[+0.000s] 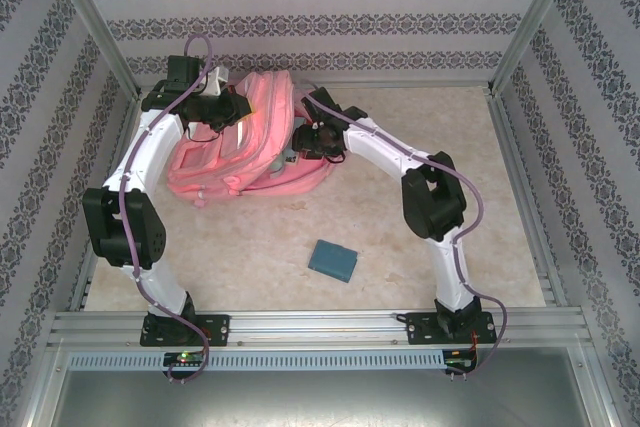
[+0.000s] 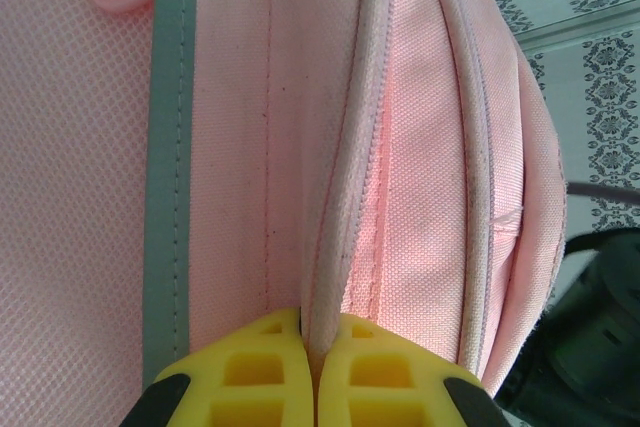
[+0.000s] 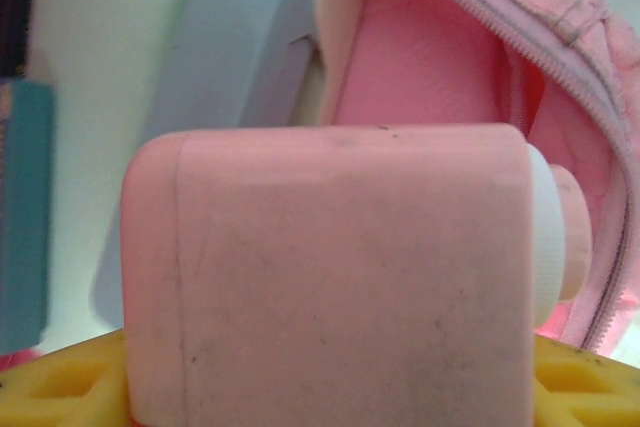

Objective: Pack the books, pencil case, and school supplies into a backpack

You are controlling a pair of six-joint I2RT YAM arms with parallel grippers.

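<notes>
The left hand is closed tight, pinching a zipper seam of the backpack. The right hand clamps the pink boxy piece at the backpack's open mouth. A dark-teal block lies on the bench, well apart from the backpack.

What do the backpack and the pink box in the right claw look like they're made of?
The backpack: woven cloth, probably polyester or canvas, with a matte finish. The weave grain, stitching and a mesh panel all show.
The pink box: likely hard plastic, smooth and matte, with rounded corners, a seam line and faint scuffs. It could also be rubbery.
</notes>
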